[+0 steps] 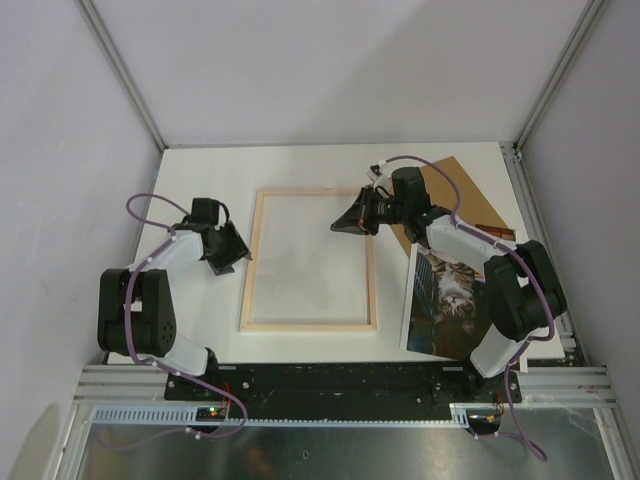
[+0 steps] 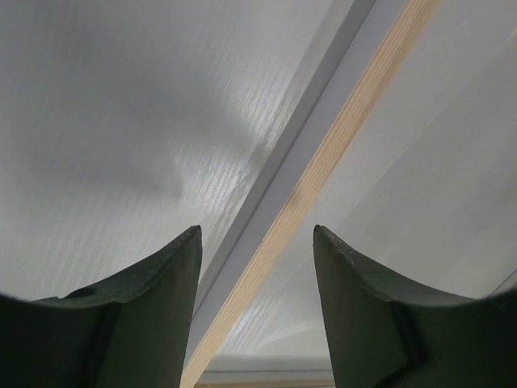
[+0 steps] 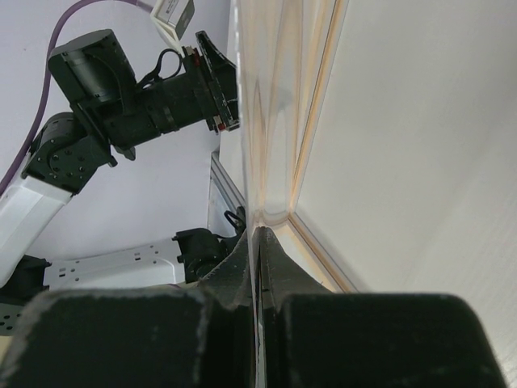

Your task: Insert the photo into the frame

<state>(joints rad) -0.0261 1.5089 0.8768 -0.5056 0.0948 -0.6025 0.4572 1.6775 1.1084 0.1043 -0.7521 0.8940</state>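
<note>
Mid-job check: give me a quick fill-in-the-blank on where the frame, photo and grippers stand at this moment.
1. The frame lies flat on the table with its pale ___ back facing up.
2. The photo lies to the ___ of the frame, not in it.
3. The left gripper is ___, with a frame rail seen between its fingers.
4. The right gripper is ___.

Missing words: wood; right; open; shut.
</note>
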